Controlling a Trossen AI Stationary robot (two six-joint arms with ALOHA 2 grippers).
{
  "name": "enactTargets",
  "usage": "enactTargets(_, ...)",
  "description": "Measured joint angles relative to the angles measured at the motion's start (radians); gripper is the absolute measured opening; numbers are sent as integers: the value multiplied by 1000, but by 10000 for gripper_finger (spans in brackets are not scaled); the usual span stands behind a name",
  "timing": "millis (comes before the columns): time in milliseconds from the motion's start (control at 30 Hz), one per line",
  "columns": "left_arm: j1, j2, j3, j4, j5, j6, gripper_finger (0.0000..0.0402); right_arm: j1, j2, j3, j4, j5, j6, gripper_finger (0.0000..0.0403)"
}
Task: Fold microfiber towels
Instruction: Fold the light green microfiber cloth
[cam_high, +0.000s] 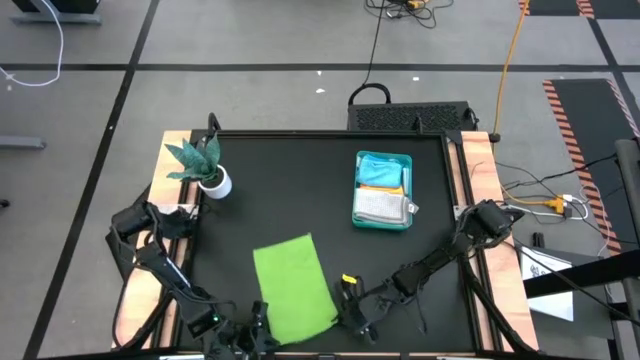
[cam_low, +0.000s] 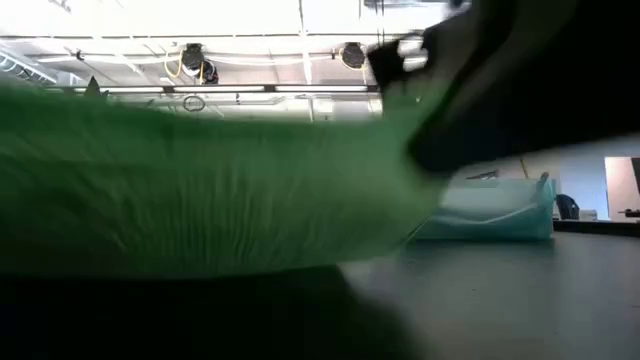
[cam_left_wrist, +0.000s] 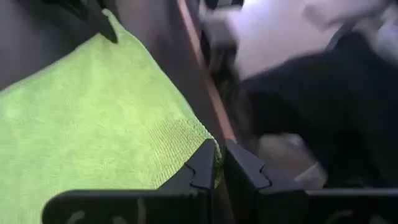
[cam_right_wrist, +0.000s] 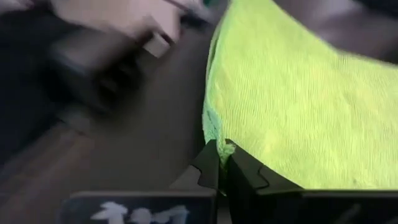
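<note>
A lime green towel (cam_high: 295, 285) lies spread on the black table near its front edge. In the low view its near edge (cam_low: 200, 190) is raised off the table. My left gripper (cam_high: 262, 322) is shut on the towel's near left corner. My right gripper (cam_high: 345, 305) is shut on its near right corner. A teal tray (cam_high: 358, 190) at the far right holds folded towels, a pale blue one (cam_high: 380, 170) and a white-grey one (cam_high: 378, 206). My left gripper pinches the towel's near left corner (cam_left_wrist: 210, 144) between its two fingers, coming slanting down from the table's near left. The corner is lifted and the cloth runs away from the fingers toward the table. My right gripper pinches the towel's near right corner (cam_right_wrist: 217, 138) between its two fingers, slanting down from the near right. The edge bunches a little at the fingers. The corner is lifted, and the rest of the cloth slopes away toward the table.
A small green plant in a white pot (cam_high: 208, 172) stands at the table's far left corner. The table's wooden side rails (cam_high: 480, 170) border the black top. Bare black table lies between the towel and the tray.
</note>
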Motion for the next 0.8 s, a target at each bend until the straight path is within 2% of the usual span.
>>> enactTargets(167, -16, -1, 1, 122, 0, 17, 30, 35, -64, 0, 34, -65, 31, 2)
enactTargets(300, -23, -19, 1, 130, -45, 10, 30, 37, -113, 0, 30, -52, 34, 1)
enactTargets(367, -23, -31, 2, 118, -78, 8, 30, 29, -130, 0, 17, -3, 43, 1)
enactTargets(433, -23, -50, 2, 71, -108, 3, 30, 13, -137, 1, 8, 37, 58, 1)
enactTargets(567, -21, -80, 2, -53, -185, -35, 30, -39, -136, 1, -22, 44, 105, 1)
enactTargets(800, 21, -90, 2, -302, -202, -219, 30, -123, -136, 1, -57, 49, 146, 0)
